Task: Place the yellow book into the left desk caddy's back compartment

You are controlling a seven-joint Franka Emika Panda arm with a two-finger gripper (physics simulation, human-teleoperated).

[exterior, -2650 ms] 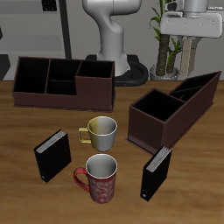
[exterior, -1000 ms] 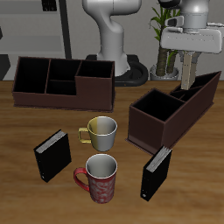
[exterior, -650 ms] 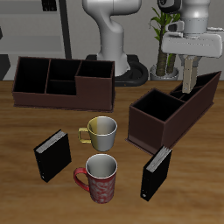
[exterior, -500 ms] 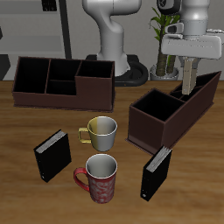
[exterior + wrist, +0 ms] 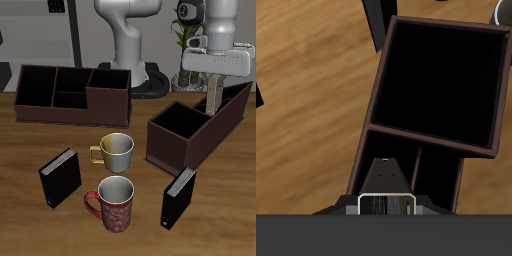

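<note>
The wooden table [image 5: 20, 215] bears two caddies, two mugs, two black books.

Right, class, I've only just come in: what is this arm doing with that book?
The arm's tool is shut on the yellow book, holding it upright above the right desk caddy. The book's lower end hangs over the caddy's back part, not yet set down inside. Two mugs and two black books stand untouched nearer the table's front edge, and a second caddy stands farther back.
</note>
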